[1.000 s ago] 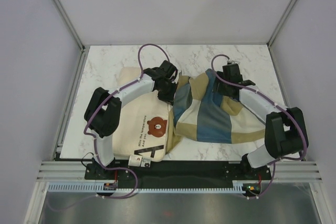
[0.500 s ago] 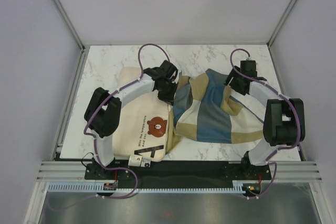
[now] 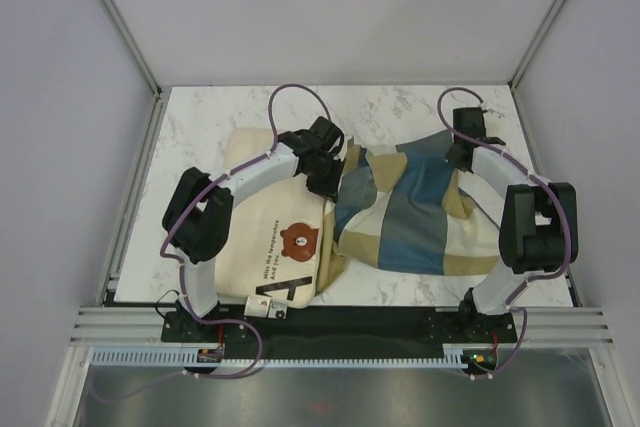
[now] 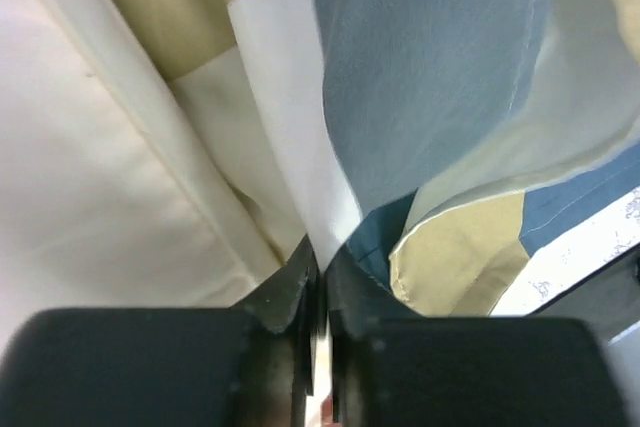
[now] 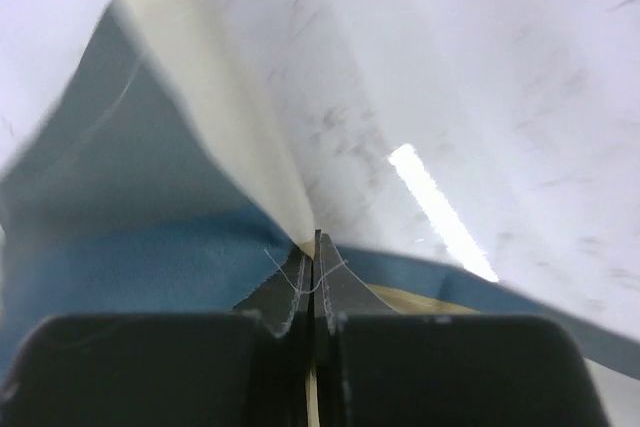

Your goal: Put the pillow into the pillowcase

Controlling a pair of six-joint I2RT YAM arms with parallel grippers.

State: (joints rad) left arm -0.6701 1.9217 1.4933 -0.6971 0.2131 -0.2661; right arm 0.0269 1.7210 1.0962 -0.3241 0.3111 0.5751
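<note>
The cream pillow (image 3: 270, 237) with its brown bear face lies at the near left of the table, its right edge lying against the pillowcase (image 3: 410, 217), a rumpled cover in blue, tan and cream blocks. My left gripper (image 3: 326, 163) sits at the cover's left edge beside the pillow. In the left wrist view the left gripper (image 4: 320, 259) is shut on a white fold of the pillowcase (image 4: 430, 67), with the pillow (image 4: 100, 197) to its left. My right gripper (image 3: 461, 151) is at the cover's far right corner. In the right wrist view the right gripper (image 5: 315, 239) is shut on the pillowcase (image 5: 120, 207) edge.
The marble table (image 3: 210, 117) is boxed in by white walls with metal posts (image 3: 120, 22) at the back corners. A metal rail (image 3: 330, 322) runs along the near edge by the arm bases. Purple cables (image 3: 295, 92) loop above both arms.
My right gripper has moved back and to the right and shut on the pillowcase's corner. The left gripper has shifted slightly and still pinches the cover.
</note>
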